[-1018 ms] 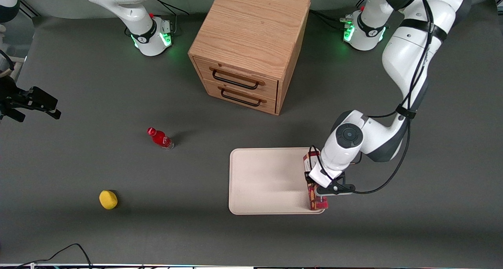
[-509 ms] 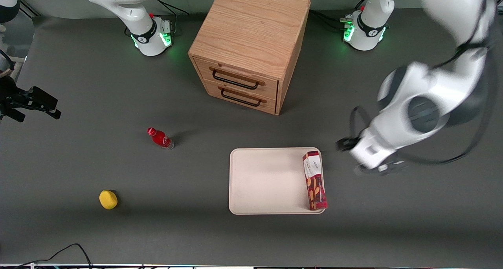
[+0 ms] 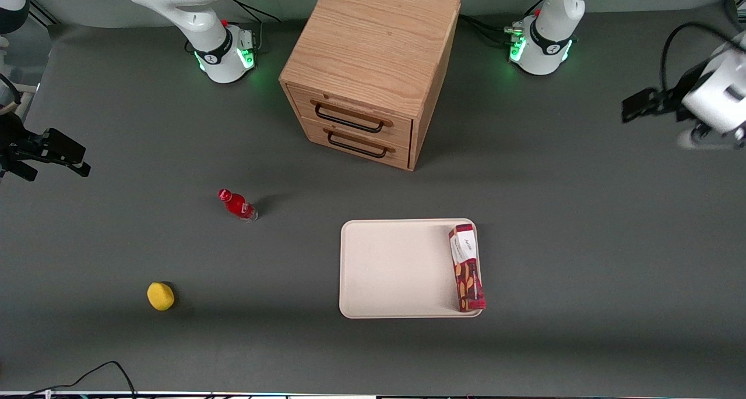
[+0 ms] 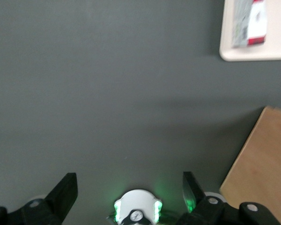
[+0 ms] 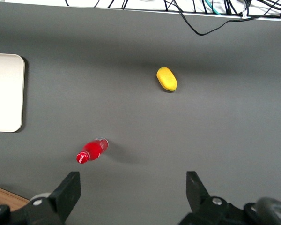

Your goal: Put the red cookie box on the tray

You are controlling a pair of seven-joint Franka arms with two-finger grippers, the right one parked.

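1. Front view: the red cookie box [image 3: 467,267], dark red with a white end panel, lies flat on the tray [image 3: 396,268] along the edge toward the working arm; the gripper [image 3: 641,103] is raised well apart, blurred.
2. Left wrist view: fingers [image 4: 65,190] spread apart, empty; the frame cuts off the box [image 4: 249,22]

Dark grey table [image 3: 583,242] under everything. At its middle, farthest from the front camera, a light wooden cabinet [image 3: 373,55], also caught at one corner by the left wrist camera [image 4: 262,164]; two drawers facing the front camera, one above the other, both shut, upper black handle [image 3: 352,116] over lower black handle [image 3: 356,144]. Nearer the camera and toward the parked arm's end, a small red bottle [image 3: 237,205]. Nearer still, well apart from it, a yellow lemon-like lump [image 3: 160,296]. At the nearest edge, a black cable [image 3: 93,373].
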